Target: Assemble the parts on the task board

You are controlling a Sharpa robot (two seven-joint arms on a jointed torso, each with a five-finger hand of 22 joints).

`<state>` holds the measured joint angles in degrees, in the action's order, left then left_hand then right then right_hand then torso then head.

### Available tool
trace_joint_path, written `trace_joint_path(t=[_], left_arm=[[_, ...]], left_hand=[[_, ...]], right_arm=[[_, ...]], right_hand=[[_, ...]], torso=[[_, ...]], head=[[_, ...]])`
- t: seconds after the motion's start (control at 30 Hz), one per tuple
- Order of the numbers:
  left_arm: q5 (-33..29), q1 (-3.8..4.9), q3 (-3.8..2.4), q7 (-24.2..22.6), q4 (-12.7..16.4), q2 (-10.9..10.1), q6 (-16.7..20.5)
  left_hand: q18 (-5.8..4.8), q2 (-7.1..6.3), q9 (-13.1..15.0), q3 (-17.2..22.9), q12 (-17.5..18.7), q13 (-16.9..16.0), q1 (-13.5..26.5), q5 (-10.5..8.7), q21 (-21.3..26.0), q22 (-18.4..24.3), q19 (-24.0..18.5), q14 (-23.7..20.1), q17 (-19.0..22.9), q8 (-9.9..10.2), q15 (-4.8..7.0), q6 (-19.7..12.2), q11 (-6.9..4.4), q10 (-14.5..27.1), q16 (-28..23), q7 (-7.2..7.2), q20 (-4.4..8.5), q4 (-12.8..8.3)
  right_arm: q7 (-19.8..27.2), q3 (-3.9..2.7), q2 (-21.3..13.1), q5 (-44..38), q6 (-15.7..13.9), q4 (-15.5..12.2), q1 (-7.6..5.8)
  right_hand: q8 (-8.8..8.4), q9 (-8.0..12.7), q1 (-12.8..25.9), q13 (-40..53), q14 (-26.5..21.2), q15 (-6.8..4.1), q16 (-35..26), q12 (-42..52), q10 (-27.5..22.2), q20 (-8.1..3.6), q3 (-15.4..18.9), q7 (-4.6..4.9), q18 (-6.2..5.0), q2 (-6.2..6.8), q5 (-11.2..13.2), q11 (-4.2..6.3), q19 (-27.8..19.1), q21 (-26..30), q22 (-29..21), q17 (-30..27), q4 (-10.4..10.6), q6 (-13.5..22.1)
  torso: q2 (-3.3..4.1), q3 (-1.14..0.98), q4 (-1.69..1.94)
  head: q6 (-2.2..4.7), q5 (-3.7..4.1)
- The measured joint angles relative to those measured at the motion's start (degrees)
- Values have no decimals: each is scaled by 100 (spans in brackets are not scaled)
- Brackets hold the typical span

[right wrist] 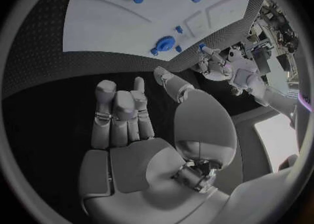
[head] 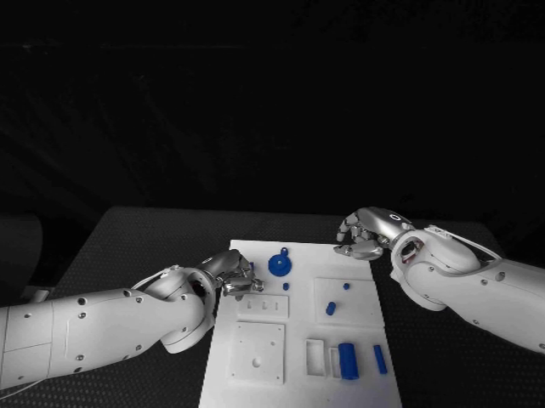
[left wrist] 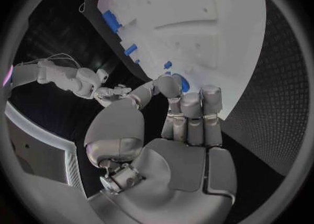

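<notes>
While the head view sets the blue gear (head: 280, 265) on the task board (head: 364, 382) beside the left hand (head: 227, 276), that wrist's view shows fingertips (left wrist: 171, 85) pinching a small blue part (left wrist: 183, 83); right hand (head: 368, 234) hovers at the board's far edge, fingers loosely curled, holding nothing.

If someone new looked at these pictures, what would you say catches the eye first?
The white task board glows against the black table, dotted with blue parts, above all the blue gear near its far end. The left hand and right hand flank that end.
</notes>
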<state>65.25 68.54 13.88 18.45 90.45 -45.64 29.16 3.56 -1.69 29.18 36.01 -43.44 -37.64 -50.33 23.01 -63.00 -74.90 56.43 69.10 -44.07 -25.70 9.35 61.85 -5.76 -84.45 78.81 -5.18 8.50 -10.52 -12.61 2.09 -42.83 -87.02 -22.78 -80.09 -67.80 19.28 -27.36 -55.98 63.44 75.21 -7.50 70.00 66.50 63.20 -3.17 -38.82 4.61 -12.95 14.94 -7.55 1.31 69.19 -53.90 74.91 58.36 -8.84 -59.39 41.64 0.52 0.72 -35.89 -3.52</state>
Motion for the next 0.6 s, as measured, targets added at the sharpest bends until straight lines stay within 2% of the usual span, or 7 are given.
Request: trace_joint_path(t=[0.47, 0.6], left_arm=[[270, -383, -1, 89, -74, 113, 290], [353, -448, 4, 93, -80, 120, 347]], left_hand=[[-1, -13, 32, 9, -71, 1, 13, 33, -44, 14, 0, 7, 33, -22, 8, 17, 0, 1, 40, 17, 0, 23], [-1, -12, 34, 9, -71, 5, 12, 33, -44, 21, 0, 8, 57, -22, 8, 17, 1, 1, 40, 17, 0, 23]], right_arm=[[4, 0, -21, 42, 2, 9, 0], [4, 0, -38, 45, 3, 11, 0]], right_hand=[[0, -1, 0, -5, 0, 0, 0, 0, 9, 1, 16, -2, 0, 0, -89, -8, -1, 0, 0, 0, 16, -3], [0, -1, 0, -4, 0, 0, 0, -22, 9, 1, 31, -3, 0, 0, -118, -8, -1, 0, 0, 0, 31, -3]], torso=[[2, 2, 0], [5, 3, -3]], head=[[-64, 36], [-68, 42]])
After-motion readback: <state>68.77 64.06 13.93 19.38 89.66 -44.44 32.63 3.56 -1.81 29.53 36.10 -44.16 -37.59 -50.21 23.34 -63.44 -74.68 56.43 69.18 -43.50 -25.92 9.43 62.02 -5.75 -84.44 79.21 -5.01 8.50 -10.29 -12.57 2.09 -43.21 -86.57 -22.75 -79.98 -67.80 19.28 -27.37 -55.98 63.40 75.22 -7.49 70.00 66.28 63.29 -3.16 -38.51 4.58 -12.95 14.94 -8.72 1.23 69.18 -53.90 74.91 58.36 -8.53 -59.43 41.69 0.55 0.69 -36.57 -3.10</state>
